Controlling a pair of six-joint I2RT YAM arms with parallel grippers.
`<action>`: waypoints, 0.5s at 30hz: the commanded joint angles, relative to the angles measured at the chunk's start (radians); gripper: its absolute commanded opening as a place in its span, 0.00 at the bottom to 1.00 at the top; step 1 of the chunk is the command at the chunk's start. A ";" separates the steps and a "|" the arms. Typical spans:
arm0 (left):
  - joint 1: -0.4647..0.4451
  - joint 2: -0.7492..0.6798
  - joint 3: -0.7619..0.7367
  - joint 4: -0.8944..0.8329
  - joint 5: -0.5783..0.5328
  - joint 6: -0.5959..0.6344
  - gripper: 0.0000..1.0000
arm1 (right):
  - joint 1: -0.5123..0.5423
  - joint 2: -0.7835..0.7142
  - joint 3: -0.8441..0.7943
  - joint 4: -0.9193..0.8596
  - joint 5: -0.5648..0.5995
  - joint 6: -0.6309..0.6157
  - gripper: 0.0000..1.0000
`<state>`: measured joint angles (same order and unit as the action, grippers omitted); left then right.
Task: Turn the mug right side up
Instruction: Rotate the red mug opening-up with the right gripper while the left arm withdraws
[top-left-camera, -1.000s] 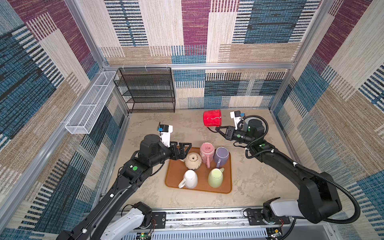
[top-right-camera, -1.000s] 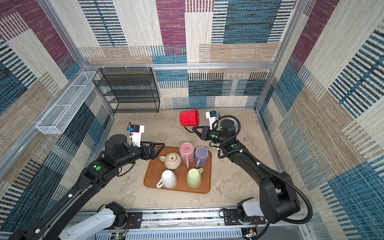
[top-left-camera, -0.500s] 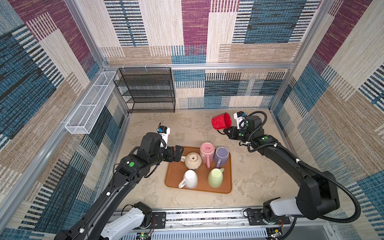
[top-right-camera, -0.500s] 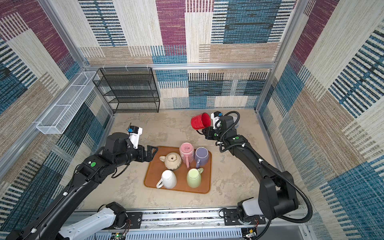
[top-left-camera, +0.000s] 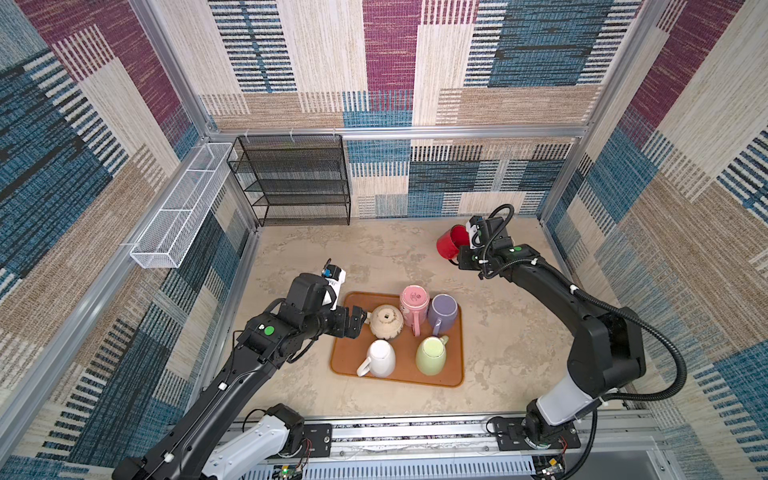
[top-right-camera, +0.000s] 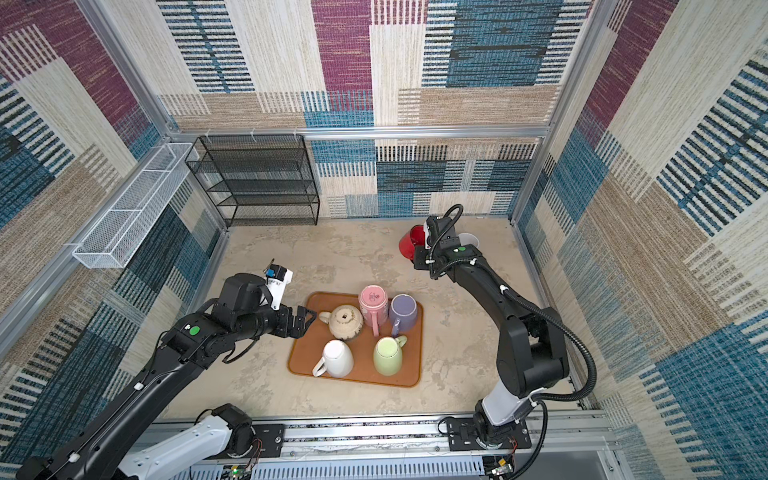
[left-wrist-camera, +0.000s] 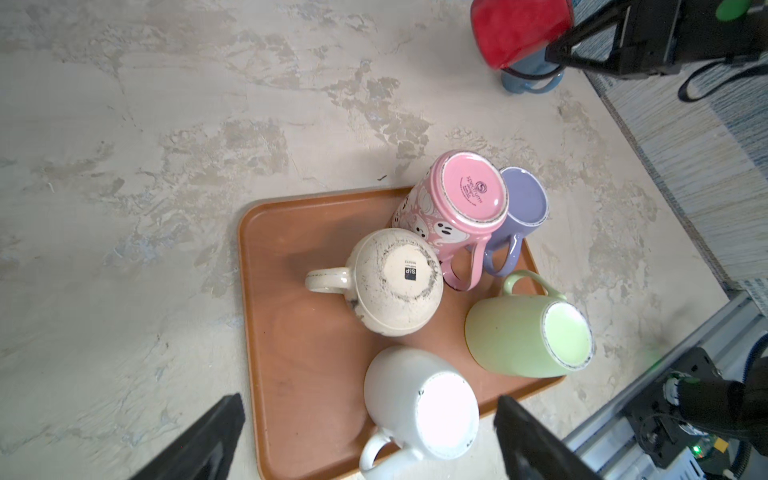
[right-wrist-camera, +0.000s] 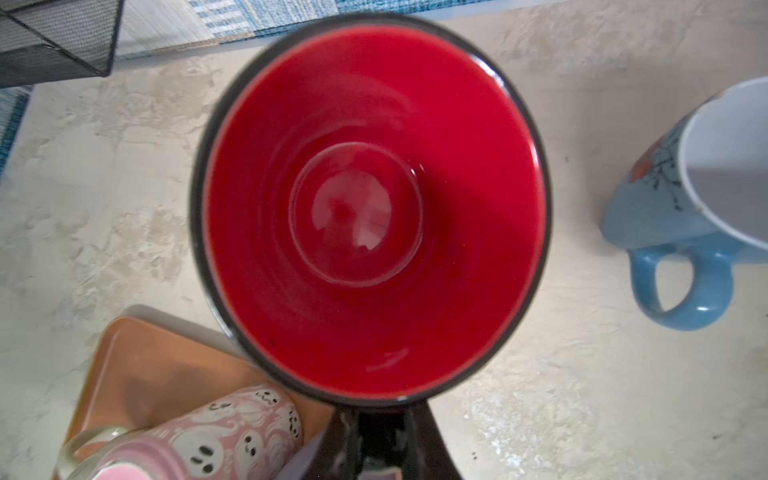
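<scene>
Change: your right tool (top-left-camera: 462, 257), pinching the red mug (top-left-camera: 451, 246), has swung it from lying sideways at back centre to mouth tilted upward, further right
Meaning: the flip looks nearly done; setting it on the counter (top-left-camera: 374, 257) remains
Left tool (top-left-camera: 359, 321): spread wide beside the tray (top-left-camera: 405, 376)
Count: seven mugs; five bottom-up mugs (top-left-camera: 386, 322) on the tray, the red one, one blue mug (right-wrist-camera: 665, 216) upright; one tray

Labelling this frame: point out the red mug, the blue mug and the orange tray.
Glossy red ceramic mug (right-wrist-camera: 357, 212), right wrist view, inner base.
Light blue ceramic mug (right-wrist-camera: 648, 216), right wrist view, outer wall.
Orange-brown rectangular tray (left-wrist-camera: 291, 332), left wrist view, bare floor.
</scene>
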<state>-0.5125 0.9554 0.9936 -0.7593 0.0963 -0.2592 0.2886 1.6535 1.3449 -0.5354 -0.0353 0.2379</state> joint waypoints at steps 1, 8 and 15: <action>0.000 0.000 -0.008 0.002 0.044 0.029 0.99 | -0.002 0.045 0.049 -0.026 0.111 -0.042 0.00; 0.001 -0.028 -0.021 0.000 0.033 0.056 1.00 | -0.009 0.134 0.126 -0.080 0.200 -0.074 0.00; 0.000 -0.030 -0.026 -0.007 0.016 0.070 1.00 | -0.016 0.189 0.169 -0.103 0.244 -0.101 0.00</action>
<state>-0.5125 0.9272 0.9703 -0.7628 0.1127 -0.2237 0.2733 1.8332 1.4948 -0.6655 0.1581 0.1562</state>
